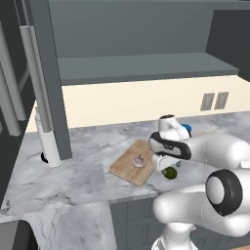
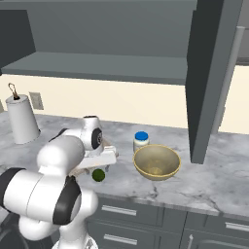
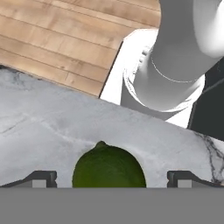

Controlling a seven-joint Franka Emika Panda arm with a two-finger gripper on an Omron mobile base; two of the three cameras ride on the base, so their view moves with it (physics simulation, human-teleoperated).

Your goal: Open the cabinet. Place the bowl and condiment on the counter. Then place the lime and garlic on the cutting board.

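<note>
Item: lime [image 3: 108, 166], on the worktop [image 1: 73, 161] just beside the near edge of the cutting board [image 1: 128, 166]. Status: you are on the lime step; garlic [image 1: 138, 161] already on the board, bowl [image 2: 156, 162] and condiment [image 2: 141, 140] out of the open cabinet [image 2: 206, 73]. Pincer [image 3: 111, 178]: jaws wide apart, straddling the lime, nothing held. Next, likely: lower, close, lift across to the board.

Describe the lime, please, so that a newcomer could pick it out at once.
On the marble counter lies a wooden cutting board. Just off its near corner, on bare marble, sits the lime: small, round and dark green, unlike the pinkish garlic on the board.
</note>
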